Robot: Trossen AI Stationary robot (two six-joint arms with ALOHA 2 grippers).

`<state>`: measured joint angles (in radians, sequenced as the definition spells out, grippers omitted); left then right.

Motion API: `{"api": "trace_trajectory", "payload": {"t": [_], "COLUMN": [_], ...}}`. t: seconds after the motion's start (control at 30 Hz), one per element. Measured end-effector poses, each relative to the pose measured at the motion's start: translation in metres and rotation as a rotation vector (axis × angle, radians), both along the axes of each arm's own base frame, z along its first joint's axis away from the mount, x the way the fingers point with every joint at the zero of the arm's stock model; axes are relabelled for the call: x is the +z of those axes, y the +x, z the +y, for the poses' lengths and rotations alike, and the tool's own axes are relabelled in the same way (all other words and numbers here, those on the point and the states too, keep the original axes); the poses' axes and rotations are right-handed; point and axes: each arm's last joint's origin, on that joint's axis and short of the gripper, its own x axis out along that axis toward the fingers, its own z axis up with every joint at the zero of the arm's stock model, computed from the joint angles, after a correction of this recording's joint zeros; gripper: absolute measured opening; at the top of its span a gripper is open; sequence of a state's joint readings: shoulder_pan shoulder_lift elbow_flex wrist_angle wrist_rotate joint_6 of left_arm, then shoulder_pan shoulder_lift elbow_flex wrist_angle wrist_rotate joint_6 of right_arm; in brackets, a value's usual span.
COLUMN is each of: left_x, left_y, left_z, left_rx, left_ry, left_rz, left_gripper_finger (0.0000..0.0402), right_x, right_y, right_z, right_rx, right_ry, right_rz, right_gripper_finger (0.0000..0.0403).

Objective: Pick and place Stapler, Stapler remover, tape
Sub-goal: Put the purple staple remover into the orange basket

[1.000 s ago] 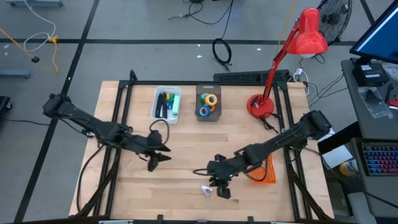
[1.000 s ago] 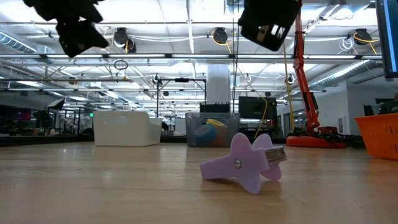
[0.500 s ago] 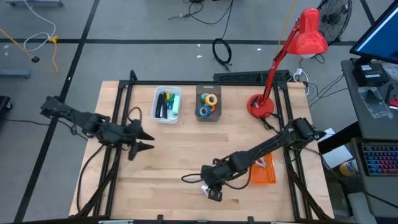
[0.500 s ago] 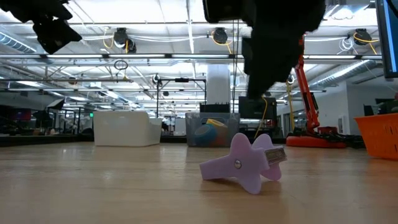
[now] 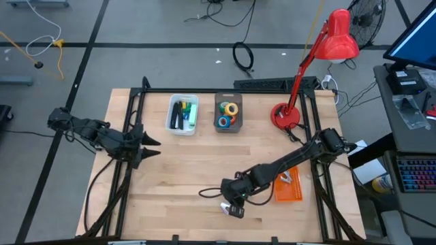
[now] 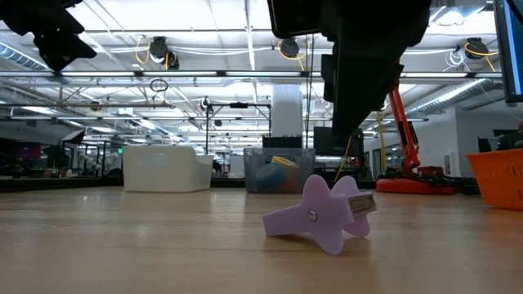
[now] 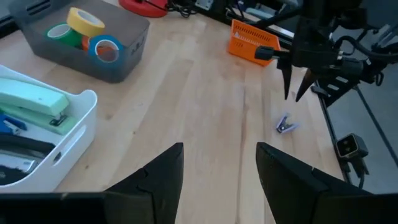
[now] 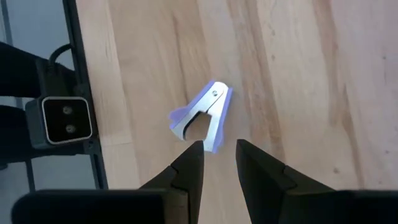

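Note:
A lilac staple remover [image 8: 202, 118] lies on the wooden table near its near edge, resting on its plastic wings [image 6: 323, 214]. My right gripper [image 8: 219, 155] hangs just above it, pointing steeply down. It is open by a narrow gap, with nothing between the fingers. My left gripper [image 7: 219, 168] is open and held high over the table's left edge [image 5: 146, 145]. A mint stapler [image 7: 31, 102] lies in the white bin [image 5: 182, 113]. The tape rolls [image 7: 87, 28] sit in the grey bin [image 5: 228, 112].
An orange basket [image 5: 289, 187] stands to the right of my right arm. A red desk lamp [image 5: 300, 82] stands at the far right. The camera box [image 8: 65, 119] sits at the table's near edge, beside the staple remover. Bare wood lies between the two grippers.
My left gripper has drawn back toward the table's left edge, staying high and open. My right gripper has sunk toward the staple remover and tipped further down. The staple remover has not moved.

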<state>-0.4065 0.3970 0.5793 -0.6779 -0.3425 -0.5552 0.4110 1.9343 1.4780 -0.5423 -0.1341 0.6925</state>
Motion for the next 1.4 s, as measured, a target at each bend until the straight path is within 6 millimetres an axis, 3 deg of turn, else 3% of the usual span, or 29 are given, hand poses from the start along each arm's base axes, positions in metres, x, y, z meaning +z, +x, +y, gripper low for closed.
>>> {"api": "trace_trajectory", "payload": {"t": [0.13,0.3,0.5,1.4], "left_x": [-0.001,-0.001,-0.002,-0.002], "left_y": [-0.001,-0.001,-0.001,-0.001], "left_z": [0.0,0.0,0.0,0.0], "left_rx": [0.001,0.001,0.004,0.005], "left_ry": [0.005,0.007,0.004,0.001], "left_rz": [0.012,0.016,0.022,0.022], "left_gripper_finger": [0.0202,0.0202,0.0202,0.0202], "right_x": [-0.001,-0.021,-0.029,-0.042], "right_y": [0.0,0.005,0.01,0.006], "right_z": [0.0,0.001,0.002,0.0], "right_rx": [0.002,0.009,0.013,-0.026], "right_ry": [-0.002,0.014,0.029,0.052], "right_rz": [0.002,0.047,0.047,0.045], "right_gripper_finger": [0.0089,0.0089,0.0089,0.0088]}}
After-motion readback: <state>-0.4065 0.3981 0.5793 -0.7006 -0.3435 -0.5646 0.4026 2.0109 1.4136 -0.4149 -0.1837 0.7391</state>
